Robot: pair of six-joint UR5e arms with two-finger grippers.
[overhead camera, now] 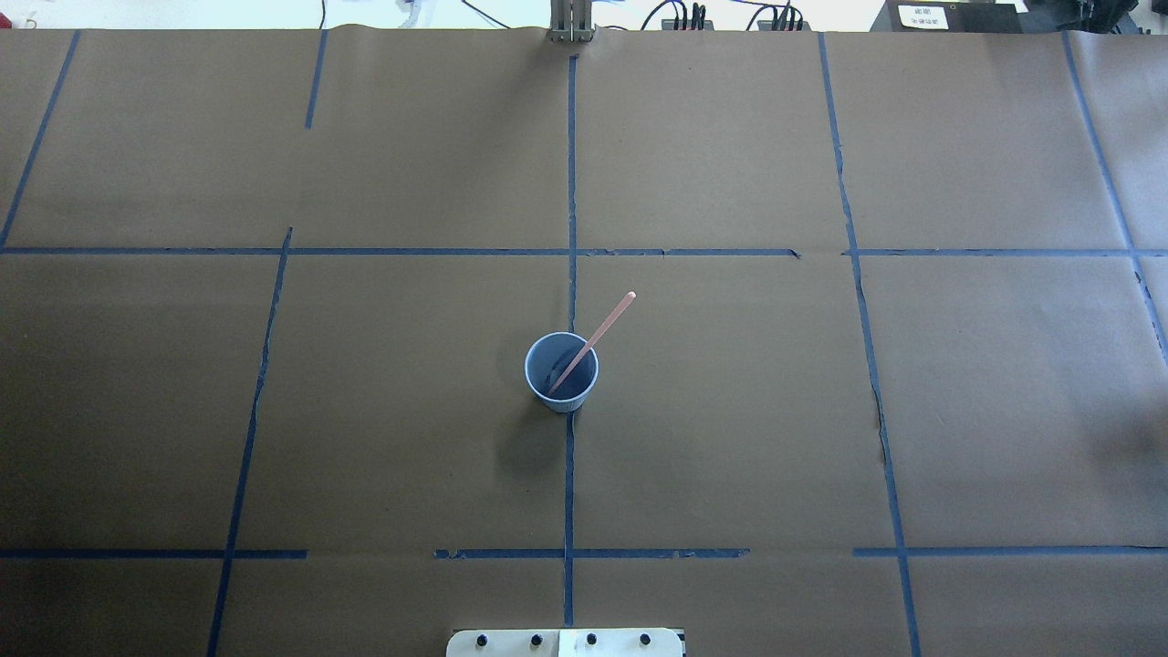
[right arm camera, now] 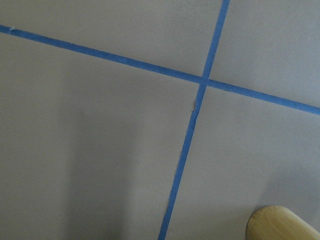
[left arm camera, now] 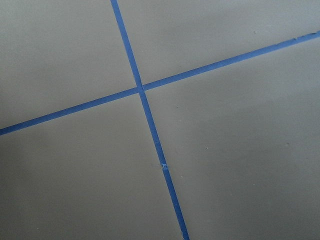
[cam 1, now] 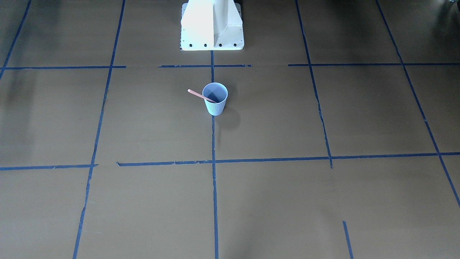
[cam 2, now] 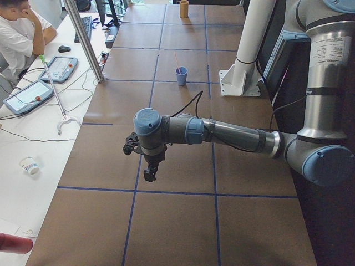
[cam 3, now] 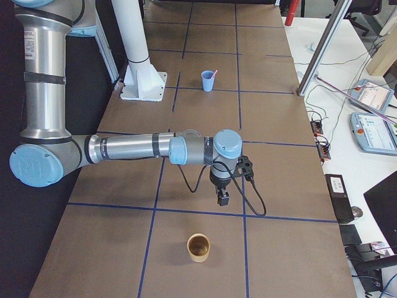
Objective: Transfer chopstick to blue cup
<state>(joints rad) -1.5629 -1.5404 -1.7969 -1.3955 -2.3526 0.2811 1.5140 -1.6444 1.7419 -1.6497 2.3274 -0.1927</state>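
Observation:
The blue cup (cam 1: 215,99) stands upright near the table's middle, on a blue tape line; it also shows in the overhead view (overhead camera: 561,372). One pinkish chopstick (cam 1: 199,95) stands inside it and leans over the rim (overhead camera: 602,328). The left gripper (cam 2: 148,176) hangs over the table far from the cup and shows only in the exterior left view. The right gripper (cam 3: 221,200) hangs near the other end and shows only in the exterior right view. I cannot tell whether either is open or shut. Neither wrist view shows fingers.
A tan wooden cup (cam 3: 198,247) stands near the right gripper, and its lower side shows in the right wrist view (right arm camera: 280,225). The robot's white pedestal (cam 1: 212,25) stands behind the blue cup. A seated operator (cam 2: 19,33) and teach pendants are beside the table.

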